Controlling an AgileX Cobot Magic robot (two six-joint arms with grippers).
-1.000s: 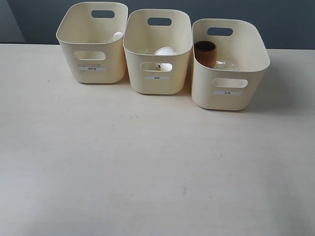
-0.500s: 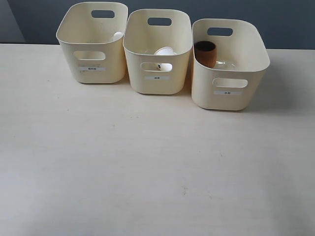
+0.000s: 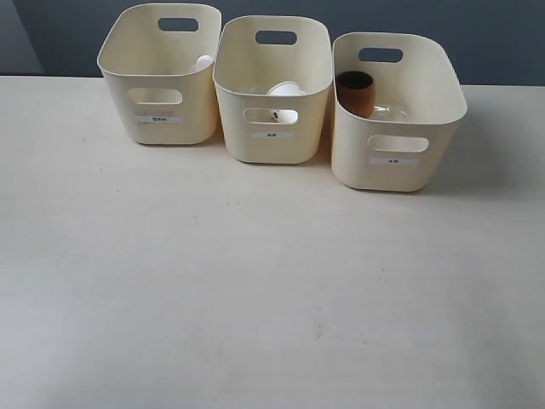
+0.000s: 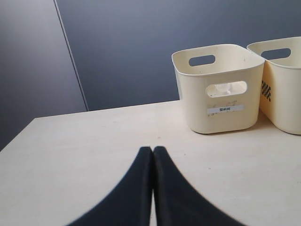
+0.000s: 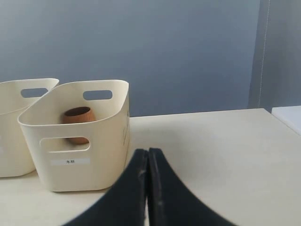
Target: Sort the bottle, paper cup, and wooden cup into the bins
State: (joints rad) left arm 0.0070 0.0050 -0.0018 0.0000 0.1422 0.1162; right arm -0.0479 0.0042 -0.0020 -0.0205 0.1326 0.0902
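Along the far edge of the table (image 3: 255,281) I have three bins standing in a row, close together, each with a small white label on its front. My left bin (image 3: 123,94) holds the bottle (image 3: 203,62); it sits low, and from the exterior camera I catch only its white cap against the inner wall on the side nearest the middle bin (image 3: 234,119). That middle one holds the paper cup (image 3: 285,89), tipped over, its white rim showing above the front wall and part of it showing through the cut-out handle. My right bin (image 3: 358,162) holds the wooden cup (image 3: 356,92), tucked against the wall nearest the middle bin with its dark mouth facing up; whether it stands quite upright I cannot tell. On the left wrist camera, the left gripper (image 4: 153,149) has its two black fingers pressed together from tip downward, with nothing between them, and it hangs over bare tabletop short of the left bin. On the right wrist camera, the right gripper (image 5: 148,151) is likewise fully closed and empty-handed, with the right bin near it and the brown cup visible inside.
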